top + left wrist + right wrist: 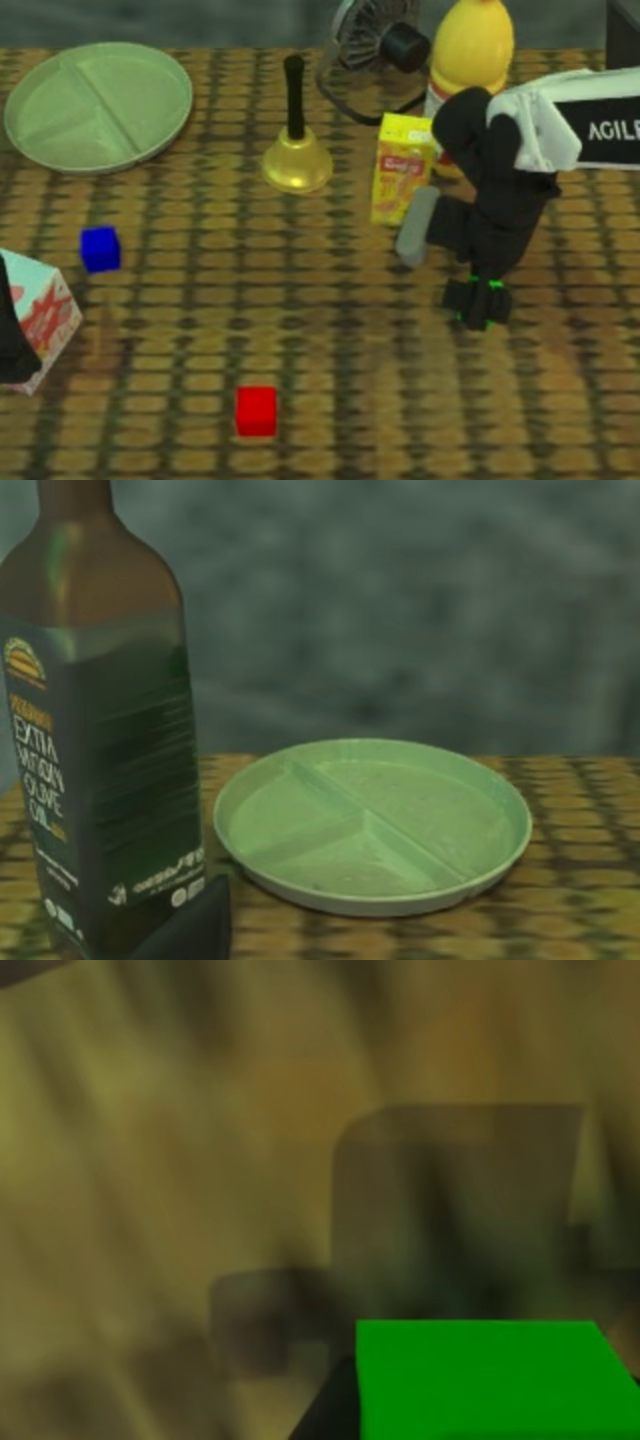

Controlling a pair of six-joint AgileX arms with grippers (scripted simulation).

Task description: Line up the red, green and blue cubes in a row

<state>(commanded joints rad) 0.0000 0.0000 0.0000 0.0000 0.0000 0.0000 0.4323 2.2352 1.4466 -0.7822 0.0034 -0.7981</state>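
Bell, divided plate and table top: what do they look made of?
Bell: looks like polished brass, from its golden sheen, with a matt black handle, wood or plastic.
Divided plate: pale green, smooth and slightly glossy, probably plastic or glazed ceramic; the look leaves it open.
Table top: woven brown-and-tan pattern like rattan or wicker, though it may be only a flat print.

R arm [560,125] reaching table centre-right | fingers [478,304] down | L parked far left
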